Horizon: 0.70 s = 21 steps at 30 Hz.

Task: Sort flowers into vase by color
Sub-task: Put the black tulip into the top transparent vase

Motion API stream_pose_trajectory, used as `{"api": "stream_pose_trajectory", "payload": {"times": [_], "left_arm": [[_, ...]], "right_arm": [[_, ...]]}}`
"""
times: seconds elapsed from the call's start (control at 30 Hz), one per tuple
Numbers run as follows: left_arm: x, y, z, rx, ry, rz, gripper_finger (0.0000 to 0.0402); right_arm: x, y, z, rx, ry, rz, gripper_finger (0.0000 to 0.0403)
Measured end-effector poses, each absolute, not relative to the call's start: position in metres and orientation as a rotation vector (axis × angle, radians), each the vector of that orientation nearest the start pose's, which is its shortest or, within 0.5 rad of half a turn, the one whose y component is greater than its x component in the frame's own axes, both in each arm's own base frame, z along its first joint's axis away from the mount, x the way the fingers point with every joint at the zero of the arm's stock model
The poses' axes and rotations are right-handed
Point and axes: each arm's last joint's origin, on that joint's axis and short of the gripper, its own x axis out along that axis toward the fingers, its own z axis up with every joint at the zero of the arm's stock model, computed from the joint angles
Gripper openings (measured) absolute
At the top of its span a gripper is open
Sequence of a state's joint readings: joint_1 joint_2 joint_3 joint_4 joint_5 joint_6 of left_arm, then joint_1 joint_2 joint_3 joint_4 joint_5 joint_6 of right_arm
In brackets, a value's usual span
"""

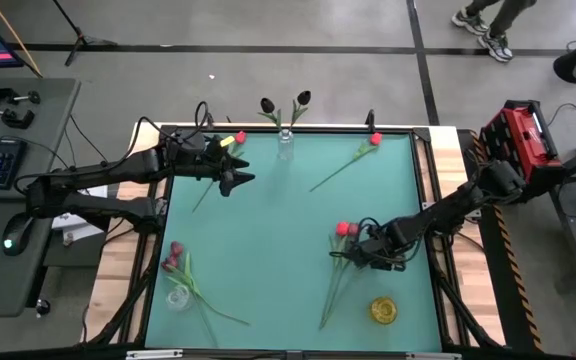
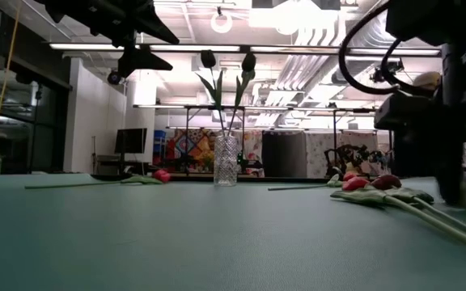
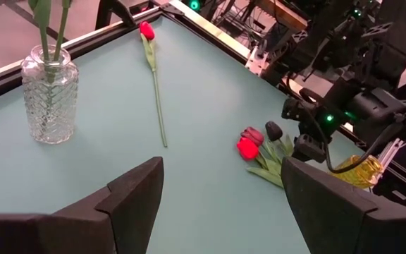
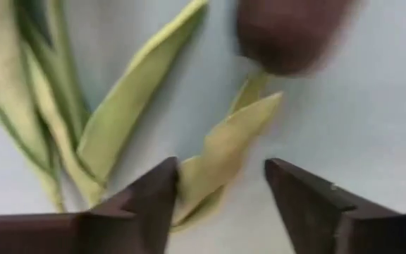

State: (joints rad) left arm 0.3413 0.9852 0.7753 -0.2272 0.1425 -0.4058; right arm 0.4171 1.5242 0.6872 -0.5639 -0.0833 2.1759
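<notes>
Three vases are standing on the green table: a clear ribbed vase at the far edge holding two black tulips upright, a small clear vase near the front left, and a yellow vase near the front right.

The right pincer is hovering low over a bunch of tulips — two red heads and a dark one are showing in the left wrist view. Their heads are lying just beyond the pincer and their stems are running back under it toward the front edge. Its fingers are spread, with a pale leaf lying between them and a dark maroon head just past the tips; the yellow vase is sitting near it, toward the front.

The left pincer is hanging open above the table near the far left — a red tulip is lying just beside it, its stem slanting toward the front left.

One more red tulip is lying at the far right, stem slanting toward the centre. Two dark pink tulips are lying beside the small clear vase, their stems running toward the front
</notes>
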Motion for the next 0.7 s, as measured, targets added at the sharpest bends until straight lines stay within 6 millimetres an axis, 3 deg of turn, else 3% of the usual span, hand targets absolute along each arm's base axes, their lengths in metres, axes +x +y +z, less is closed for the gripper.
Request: {"api": "stream_pose_trajectory", "payload": {"times": [0.27, 0.47, 0.7], "left_arm": [[0.202, 0.072, 0.292, -0.568, 0.358, 0.258, 0.0275], [0.198, 0.077, 0.301, -0.598, 0.283, 0.209, 0.0275], [0.191, 0.085, 0.315, -0.583, 0.167, 0.187, 0.0275]], "right_arm": [[0.207, 0.097, 0.133, 1.417, 1.198, -1.170, 0.0017], [0.208, 0.096, 0.157, 1.286, 1.172, -1.213, 0.0011], [0.215, 0.088, 0.208, 1.213, 0.855, -1.107, 0.0003]]}}
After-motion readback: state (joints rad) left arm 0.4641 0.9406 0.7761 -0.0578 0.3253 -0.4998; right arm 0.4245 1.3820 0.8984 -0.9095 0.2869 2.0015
